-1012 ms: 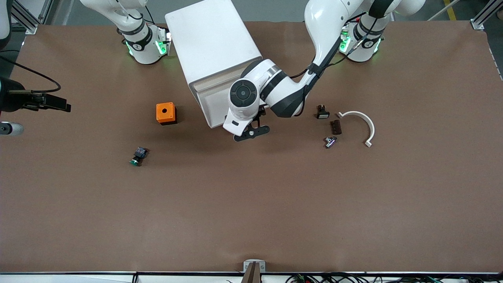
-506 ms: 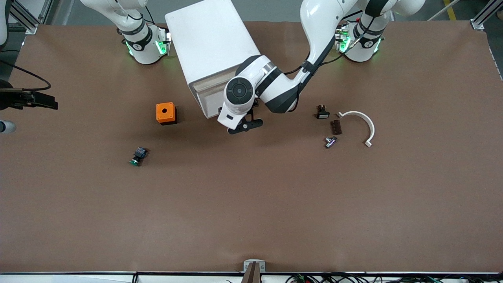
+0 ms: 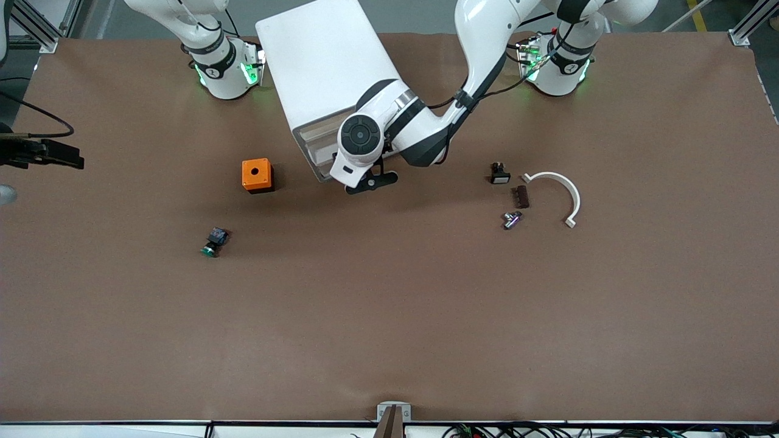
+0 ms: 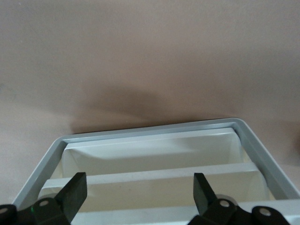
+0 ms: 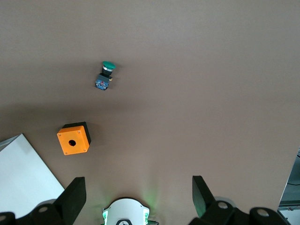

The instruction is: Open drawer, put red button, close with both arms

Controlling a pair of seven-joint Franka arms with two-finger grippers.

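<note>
Front view
Cabinet (image 3: pixel 322 61): big white box in the upper middle of the frame. Its long axis slants down the frame from the top edge. The front faces the camera, turned partly toward the left arm's end.
Drawer (image 3: pixel 316 149): cream front at the cabinet's lower end, mostly hidden by the left arm; I cannot tell if it is pulled out.
Left gripper (image 3: pixel 365 182): low at the cabinet's front, just below centre-top of the frame.
Right gripper (image 3: pixel 58 155): raised at the frame's edge by the right arm's end, waiting.
Red button: cannot tell which small part it is.
Orange box (image 3: pixel 256 175): beside the cabinet front.
Green button (image 3: pixel 213 241): lying on its side, nearer the camera than the orange box.

Left wrist view
Left gripper (image 4: pixel 136 197): fingers spread wide and holding nothing, over the stacked cream drawer fronts (image 4: pixel 150 185).

Right wrist view
Right gripper (image 5: pixel 136 197): fingers spread wide and holding nothing, high over the table.
</note>
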